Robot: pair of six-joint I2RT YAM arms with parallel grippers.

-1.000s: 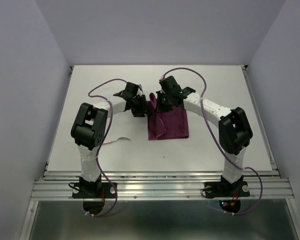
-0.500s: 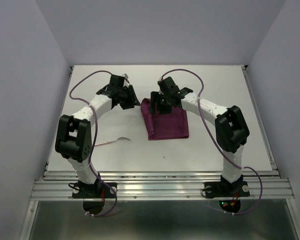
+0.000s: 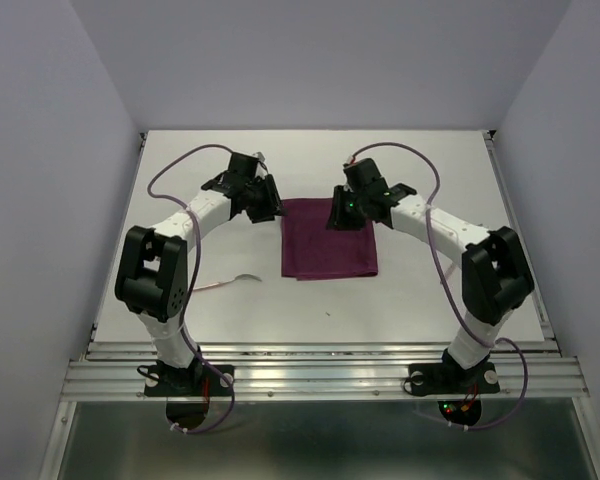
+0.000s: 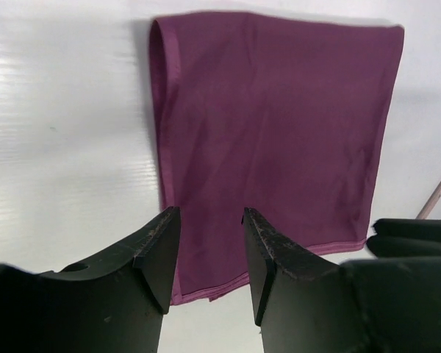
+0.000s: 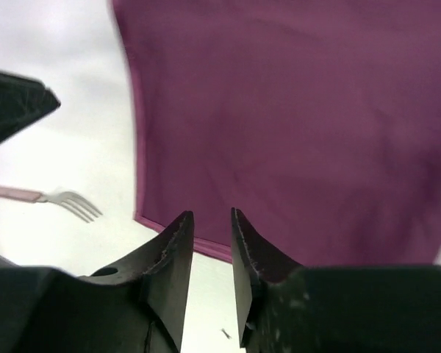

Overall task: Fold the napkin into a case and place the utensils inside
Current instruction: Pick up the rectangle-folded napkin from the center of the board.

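Observation:
The burgundy napkin (image 3: 328, 240) lies flat on the white table as a broad folded rectangle (image 4: 272, 125); no narrow case is in view. My left gripper (image 3: 270, 200) hovers at its far left corner, jaws open and empty (image 4: 209, 220). Over the far right part of the cloth, my right gripper (image 3: 342, 214) stands open with a narrow gap and nothing between its fingers (image 5: 212, 220). Of the utensils, a fork (image 3: 238, 279) with a pale pink handle lies left of the napkin's near corner (image 5: 62, 200). A pink handle (image 4: 437, 191) shows at the left wrist view's right edge.
The white table (image 3: 430, 300) ends in a metal rail (image 3: 320, 365) at the near edge, with grey walls on three sides. Purple cables (image 3: 195, 160) loop above both arms. The left gripper's black body (image 5: 15, 103) shows in the right wrist view.
The right gripper let go of the napkin's far edge and moved right. The cloth, bunched before, now lies flat and wider. The left arm swung away left, then came back slightly.

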